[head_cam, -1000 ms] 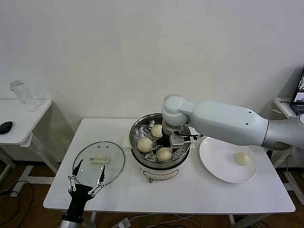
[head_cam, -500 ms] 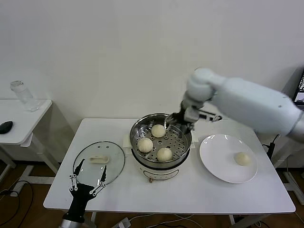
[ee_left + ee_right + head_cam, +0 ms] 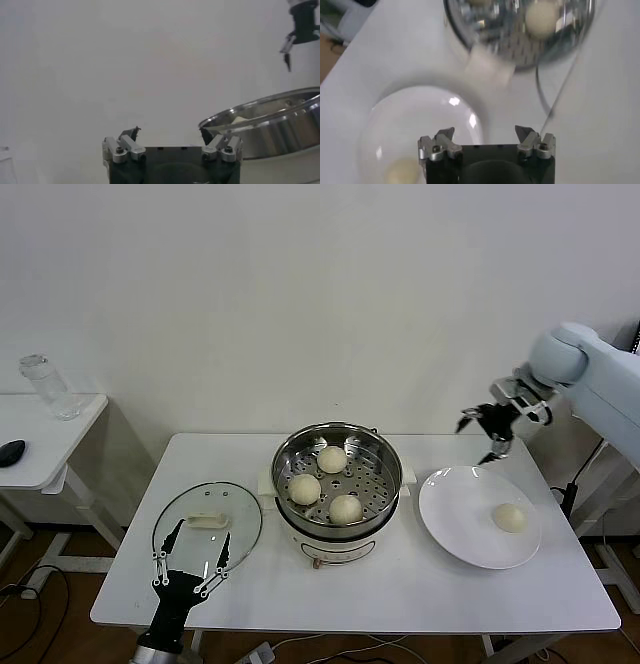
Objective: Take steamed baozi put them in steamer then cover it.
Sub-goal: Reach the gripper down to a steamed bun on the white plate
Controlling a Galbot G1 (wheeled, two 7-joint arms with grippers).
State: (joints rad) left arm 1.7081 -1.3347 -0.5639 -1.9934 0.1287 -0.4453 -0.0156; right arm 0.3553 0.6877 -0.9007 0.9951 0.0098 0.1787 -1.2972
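Observation:
Three cream-white baozi (image 3: 331,459) (image 3: 305,488) (image 3: 346,508) lie in the steel steamer (image 3: 385,454) at the table's middle. A fourth baozi (image 3: 510,517) lies on the white plate (image 3: 450,514) to the right. My right gripper (image 3: 483,433) is open and empty, raised above the plate's far edge; its wrist view shows the plate (image 3: 420,115), the baozi (image 3: 400,171) and the steamer (image 3: 485,30). The glass cover (image 3: 240,524) lies flat on the table left of the steamer. My left gripper (image 3: 187,556) is open and empty over the cover's near edge.
A side table (image 3: 60,444) at far left holds a clear bottle (image 3: 45,384) and a black mouse (image 3: 12,450). The main table's front edge runs just below the cover and plate. A laptop edge shows at far right.
My right gripper left the steamer and swung up and right, over the plate's far side, empty. Three baozi stay in the steamer. The left gripper shifted slightly.

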